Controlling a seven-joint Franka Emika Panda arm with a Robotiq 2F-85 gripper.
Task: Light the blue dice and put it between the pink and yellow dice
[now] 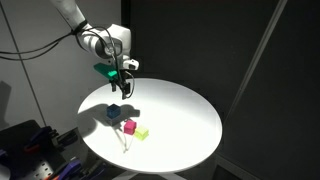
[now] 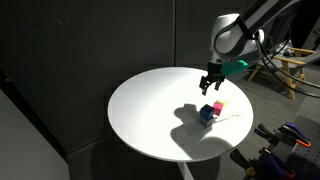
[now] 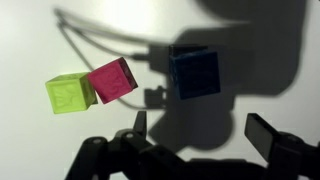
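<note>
A blue dice (image 3: 196, 72) lies on the round white table (image 1: 185, 115), in the arm's shadow. It also shows in both exterior views (image 1: 115, 112) (image 2: 206, 113). A pink dice (image 3: 114, 80) and a yellow dice (image 3: 70, 94) sit touching each other to its left in the wrist view. The pink dice (image 1: 129, 126) and the yellow dice (image 1: 142, 132) show in an exterior view; in an exterior view the pink dice (image 2: 218, 105) is just behind the blue one. My gripper (image 3: 200, 130) is open and empty, above the table and apart from the blue dice. It shows in both exterior views (image 1: 127, 85) (image 2: 210, 84).
The table (image 2: 150, 110) is ringed by dark curtains. Cables cast curved shadows on the table top near the dice (image 3: 110, 45). Equipment stands beyond the table edge (image 2: 290, 140) (image 1: 30, 145).
</note>
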